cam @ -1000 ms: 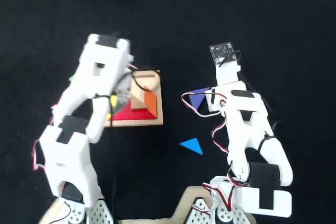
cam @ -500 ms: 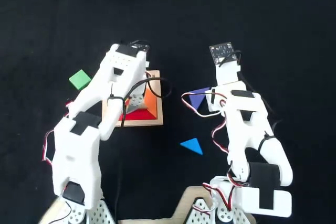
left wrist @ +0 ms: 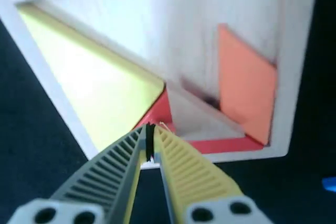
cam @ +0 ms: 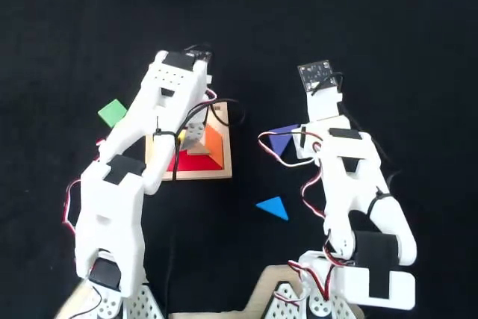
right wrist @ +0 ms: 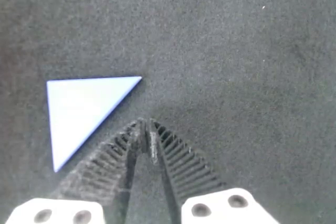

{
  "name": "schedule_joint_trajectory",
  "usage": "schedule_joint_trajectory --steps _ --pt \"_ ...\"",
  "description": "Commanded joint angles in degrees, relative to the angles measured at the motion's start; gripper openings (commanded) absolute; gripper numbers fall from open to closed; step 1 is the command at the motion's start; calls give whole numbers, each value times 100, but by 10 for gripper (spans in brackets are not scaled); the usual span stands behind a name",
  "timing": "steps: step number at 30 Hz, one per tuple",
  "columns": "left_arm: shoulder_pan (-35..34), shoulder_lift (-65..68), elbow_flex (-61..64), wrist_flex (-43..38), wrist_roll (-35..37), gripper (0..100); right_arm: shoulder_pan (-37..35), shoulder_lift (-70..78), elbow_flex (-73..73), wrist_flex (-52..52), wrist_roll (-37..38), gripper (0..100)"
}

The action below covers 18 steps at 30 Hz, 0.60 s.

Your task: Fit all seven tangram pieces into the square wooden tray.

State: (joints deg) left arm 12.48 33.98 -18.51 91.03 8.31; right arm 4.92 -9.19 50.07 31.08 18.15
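Black cloth table (cam: 388,42), high view: wooden tray (cam: 228,156) was part-filled; green square (cam: 113,112), purple triangle (cam: 282,138) and blue triangle (cam: 272,208) lay outside; filling judged under way. Left wrist view: left gripper (left wrist: 149,129) was closed, empty, above the tray's smooth yellow triangle (left wrist: 105,87); right wrist view: right gripper (right wrist: 144,128) was closed, empty, just beside the flat purple triangle; next move likely needed opening, then pinching thin edges.

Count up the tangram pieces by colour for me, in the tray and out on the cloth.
Green piece: 1
Purple piece: 1
Blue piece: 1
Orange piece: 1
Red piece: 1
Yellow piece: 1
Pale wood-coloured piece: 1
Total: 7
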Motion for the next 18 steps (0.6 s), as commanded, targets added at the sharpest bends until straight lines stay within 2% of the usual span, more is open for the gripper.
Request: schedule_joint_trajectory --steps 1,5,18 --pt "-13 -79 -347 -492 -18 30 -97 -4 -13 -105 0 11" --pt "31 -9 -347 -774 -18 30 -97 -4 -13 -105 0 11" --pt "136 484 -1209 -747 -18 30 -97 -4 -13 -105 0 11"
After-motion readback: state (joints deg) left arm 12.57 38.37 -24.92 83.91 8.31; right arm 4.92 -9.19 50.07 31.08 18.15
